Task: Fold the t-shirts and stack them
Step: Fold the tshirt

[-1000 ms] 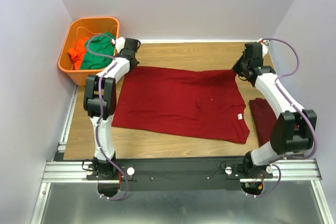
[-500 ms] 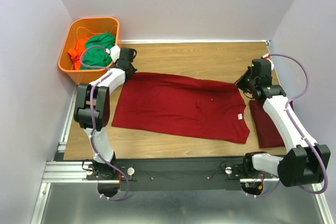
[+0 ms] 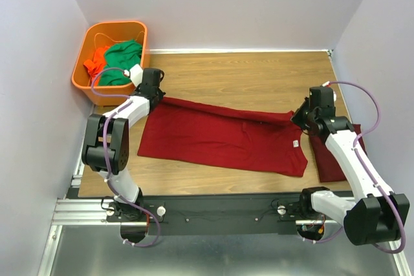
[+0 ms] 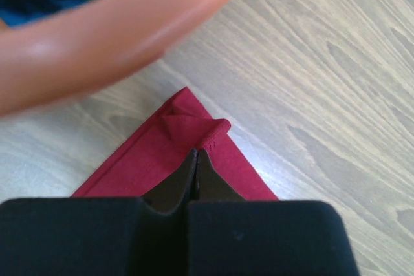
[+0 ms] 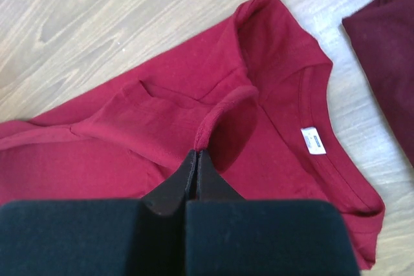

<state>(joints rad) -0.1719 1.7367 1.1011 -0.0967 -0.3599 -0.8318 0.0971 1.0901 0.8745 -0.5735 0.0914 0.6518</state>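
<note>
Nearest the arm bases, the spread dark red cotton t-shirt lies on the pale wooden tabletop, nearer than and right of the orange plastic basket, with its near hem flat. A folded dark red t-shirt sits far right of the basket. Further out, the spread shirt's far edge rises in a ridge. The right gripper pinches shoulder fabric beside the white neck label. The left gripper, just on the basket's near side, has its fingers pressed together on the hem corner. The lengthwise fold looks under way; next, both grippers should carry that edge evenly toward the near hem, keeping it taut.
</note>
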